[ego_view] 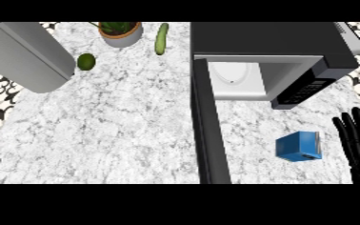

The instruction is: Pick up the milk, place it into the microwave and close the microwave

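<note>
**Milk on counter, microwave door open**

Milk (299,146), a blue carton, lies on the marble counter (119,124) in front of the microwave (271,38), a little to the right of its opening and apart from it. Nothing touches the carton. The microwave stands at the far right of the counter. Its door (211,133) is swung wide open and shows as a long dark slab running from the oven's left side toward the near edge. The white cavity is exposed with a pale round plate (235,74) inside, and the dark control panel (306,89) sits to the right of the opening.

The right hand (349,129) shows at the right edge of the view, just right of the carton but clear of it. It is open, fingers straight and pointing away, holding nothing.

On the far left stands a large grey appliance (32,55), with a small round green fruit (85,61) just beside it. Farther back are a potted plant (121,32) and a cucumber (162,38) lying near the microwave's left side.
</note>
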You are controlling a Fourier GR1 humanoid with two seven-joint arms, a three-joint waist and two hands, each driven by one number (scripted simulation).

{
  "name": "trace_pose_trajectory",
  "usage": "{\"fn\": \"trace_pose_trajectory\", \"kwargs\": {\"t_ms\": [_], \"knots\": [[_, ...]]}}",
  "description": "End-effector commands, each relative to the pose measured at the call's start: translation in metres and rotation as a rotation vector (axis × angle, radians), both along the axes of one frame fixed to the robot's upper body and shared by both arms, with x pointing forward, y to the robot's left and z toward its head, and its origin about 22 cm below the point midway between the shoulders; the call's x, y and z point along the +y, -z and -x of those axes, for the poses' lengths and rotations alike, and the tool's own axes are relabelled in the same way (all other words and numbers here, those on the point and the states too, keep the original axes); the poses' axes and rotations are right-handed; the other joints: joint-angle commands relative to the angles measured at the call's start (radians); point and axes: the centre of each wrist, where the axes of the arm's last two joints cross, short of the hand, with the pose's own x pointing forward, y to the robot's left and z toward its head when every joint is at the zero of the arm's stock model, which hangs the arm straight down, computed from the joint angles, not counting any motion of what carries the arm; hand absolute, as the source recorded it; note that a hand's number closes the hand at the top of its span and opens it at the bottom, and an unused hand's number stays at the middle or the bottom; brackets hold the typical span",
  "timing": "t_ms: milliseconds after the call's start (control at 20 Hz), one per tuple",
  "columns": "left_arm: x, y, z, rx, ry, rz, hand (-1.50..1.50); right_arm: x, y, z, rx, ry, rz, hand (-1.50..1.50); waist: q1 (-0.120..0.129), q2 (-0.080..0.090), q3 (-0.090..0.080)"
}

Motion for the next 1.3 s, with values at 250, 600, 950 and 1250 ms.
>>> {"fn": "trace_pose_trajectory", "kwargs": {"t_ms": [250,600,950,1250], "knots": [[0.013,-0.004,0.009,-0.031,0.018,0.020,-1.50,-0.031,0.064,0.002,0.069,0.096,-0.002,-1.50,-0.005,0.001,0.000],[0.008,-0.013,0.027,-0.027,0.021,0.036,-1.50,-0.066,0.083,-0.012,0.112,0.144,0.025,-1.50,0.003,0.000,0.000],[0.019,-0.006,0.032,-0.030,0.018,0.033,-1.50,-0.081,0.143,0.000,0.109,0.127,-0.034,-1.50,0.004,0.000,0.001],[0.009,-0.013,0.025,-0.031,0.042,0.039,-1.50,-0.079,0.161,-0.014,0.137,0.097,-0.004,-1.50,0.000,0.001,0.000]]}}
